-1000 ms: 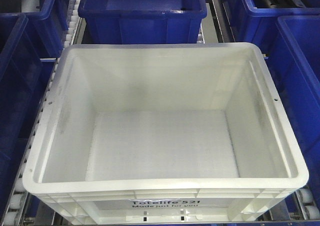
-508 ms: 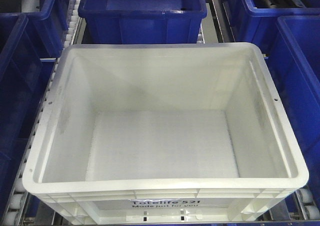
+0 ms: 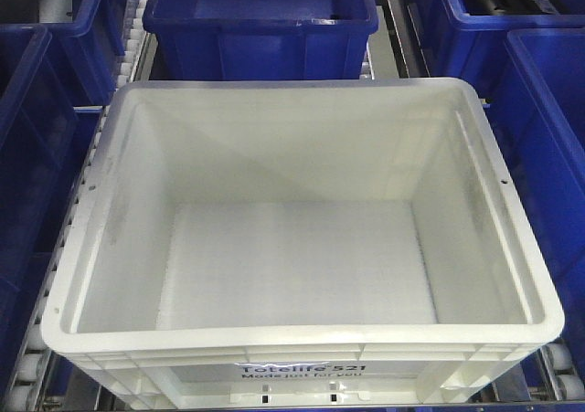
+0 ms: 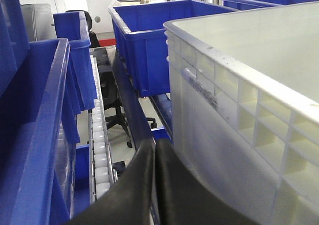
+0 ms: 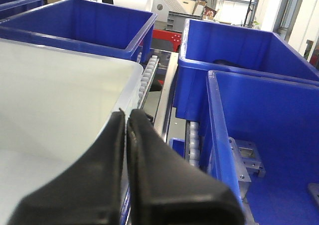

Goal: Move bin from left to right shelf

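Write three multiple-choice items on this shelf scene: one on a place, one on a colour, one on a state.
1. What stands right behind the white bin?
A. a blue bin
B. a cardboard box
C. a red crate

2. What colour is the print on the white bin's front?
A. red
B. black
C. green

3. How is the left end effector?
A. wide open
B. shut on the rim
C. shut, holding nothing

Key: 1 A, a blue bin sits behind it; 2 B, the lettering is black; 3 C, its fingers meet beside the bin wall, gripping nothing.

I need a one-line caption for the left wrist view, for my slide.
Left tool, shut, beside the ribbed wall of the white bin, with blue bins and a roller track beyond.
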Robot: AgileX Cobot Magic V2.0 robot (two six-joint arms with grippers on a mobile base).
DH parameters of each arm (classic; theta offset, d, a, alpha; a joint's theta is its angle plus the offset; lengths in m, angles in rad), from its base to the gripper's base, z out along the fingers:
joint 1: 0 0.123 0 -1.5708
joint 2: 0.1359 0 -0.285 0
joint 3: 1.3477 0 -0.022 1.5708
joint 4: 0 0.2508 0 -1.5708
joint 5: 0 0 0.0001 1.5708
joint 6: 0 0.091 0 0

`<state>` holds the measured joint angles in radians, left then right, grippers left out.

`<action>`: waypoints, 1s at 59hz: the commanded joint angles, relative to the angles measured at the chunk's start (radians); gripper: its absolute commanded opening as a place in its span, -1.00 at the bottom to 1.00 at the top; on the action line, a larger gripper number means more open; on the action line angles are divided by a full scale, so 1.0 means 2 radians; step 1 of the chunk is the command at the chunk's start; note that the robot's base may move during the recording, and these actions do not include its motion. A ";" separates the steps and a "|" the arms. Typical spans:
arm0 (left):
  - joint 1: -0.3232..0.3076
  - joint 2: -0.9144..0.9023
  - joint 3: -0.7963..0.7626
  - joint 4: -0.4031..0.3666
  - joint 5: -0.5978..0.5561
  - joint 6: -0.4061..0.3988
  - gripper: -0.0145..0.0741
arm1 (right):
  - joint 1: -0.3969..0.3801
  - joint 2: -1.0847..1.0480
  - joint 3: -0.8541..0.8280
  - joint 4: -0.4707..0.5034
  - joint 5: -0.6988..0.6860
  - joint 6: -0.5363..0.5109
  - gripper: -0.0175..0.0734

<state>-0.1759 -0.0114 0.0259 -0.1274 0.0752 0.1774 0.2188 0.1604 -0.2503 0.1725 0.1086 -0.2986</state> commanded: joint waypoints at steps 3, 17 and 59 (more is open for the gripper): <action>-0.002 -0.007 0.009 -0.005 -0.033 -0.003 -0.69 | 0.000 0.006 -0.014 -0.002 -0.033 -0.004 -0.63; -0.002 -0.007 0.009 -0.005 -0.033 -0.003 -0.69 | 0.000 0.006 -0.014 -0.002 -0.033 -0.004 -0.63; -0.002 -0.008 0.009 -0.005 -0.033 -0.003 -0.69 | 0.001 -0.091 0.149 -0.023 -0.037 0.065 -0.63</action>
<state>-0.1759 -0.0122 0.0259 -0.1274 0.0772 0.1774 0.2197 -0.0105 0.0285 0.1384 0.0992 -0.1566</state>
